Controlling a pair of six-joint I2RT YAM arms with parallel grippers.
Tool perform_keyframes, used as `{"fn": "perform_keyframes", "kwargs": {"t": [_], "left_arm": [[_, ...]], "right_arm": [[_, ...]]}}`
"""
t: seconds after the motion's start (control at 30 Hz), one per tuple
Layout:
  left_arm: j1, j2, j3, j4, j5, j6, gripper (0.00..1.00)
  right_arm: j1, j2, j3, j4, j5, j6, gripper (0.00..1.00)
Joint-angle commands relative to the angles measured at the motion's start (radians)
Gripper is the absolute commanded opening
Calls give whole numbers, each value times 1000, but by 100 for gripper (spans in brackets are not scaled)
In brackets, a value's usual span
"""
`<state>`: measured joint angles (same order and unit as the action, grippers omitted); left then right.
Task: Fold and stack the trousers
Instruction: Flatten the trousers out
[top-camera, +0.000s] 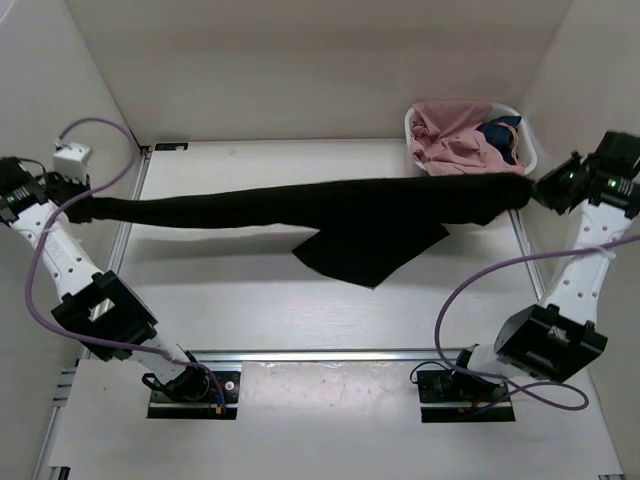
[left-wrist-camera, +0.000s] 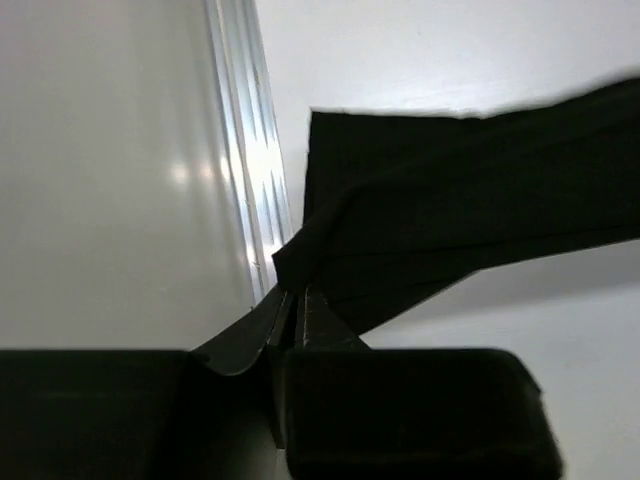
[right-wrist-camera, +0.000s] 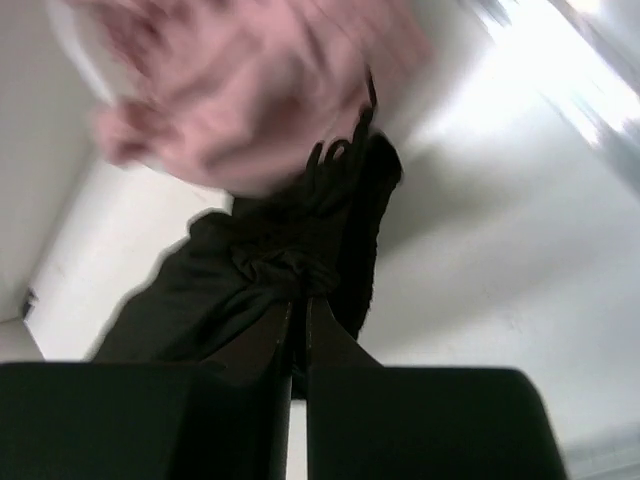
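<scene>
The black trousers (top-camera: 330, 210) hang stretched in a long band across the table between both grippers, with a loose flap (top-camera: 365, 250) sagging down to the table near the middle. My left gripper (top-camera: 82, 206) is shut on the trousers' left end, seen close in the left wrist view (left-wrist-camera: 298, 292) with the cloth (left-wrist-camera: 470, 200) running off to the right. My right gripper (top-camera: 540, 190) is shut on the bunched right end, seen in the right wrist view (right-wrist-camera: 298, 298) with the fabric (right-wrist-camera: 260, 260) gathered at the fingertips.
A white basket (top-camera: 523, 143) at the back right holds a pink garment (top-camera: 450, 140) and a dark blue cloth (top-camera: 500, 130); the pink garment fills the top of the right wrist view (right-wrist-camera: 240, 90). White walls enclose the table. Metal rails (top-camera: 130, 220) run along its edges.
</scene>
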<state>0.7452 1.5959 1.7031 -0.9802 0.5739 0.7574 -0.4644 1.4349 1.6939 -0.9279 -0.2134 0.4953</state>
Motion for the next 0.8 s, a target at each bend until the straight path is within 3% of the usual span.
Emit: {"fn": "perform_keyframes", "kwargs": {"t": [0.0, 0.03, 0.23, 0.33, 0.37, 0.4, 0.43, 0.6, 0.67, 0.77], "left_arm": [[17, -30, -229, 9, 20, 120, 17], [17, -63, -282, 21, 20, 144, 20], [31, -184, -661, 101, -42, 345, 32], [90, -215, -770, 101, -42, 434, 48], [108, -229, -790, 101, -63, 454, 62], [123, -229, -806, 101, -78, 473, 70], [158, -238, -816, 101, -100, 503, 72], [218, -217, -752, 80, -100, 481, 73], [218, -191, -693, 80, -39, 424, 79], [108, -145, -610, 115, -22, 237, 81]], "right_arm": [[-45, -85, -210, -37, 25, 8, 0], [-66, -141, -350, -13, 25, 8, 0], [-85, -316, -716, -2, 81, 17, 0], [-85, -373, -856, -2, 100, 26, 0], [-85, -373, -881, 14, 100, 26, 0], [-85, -383, -901, 26, 100, 26, 0], [-85, -383, -927, 35, 88, 26, 0], [-85, -372, -938, 53, 97, 8, 0], [-85, -360, -929, 54, 97, -1, 0], [-85, -337, -919, 54, 97, -12, 0]]}}
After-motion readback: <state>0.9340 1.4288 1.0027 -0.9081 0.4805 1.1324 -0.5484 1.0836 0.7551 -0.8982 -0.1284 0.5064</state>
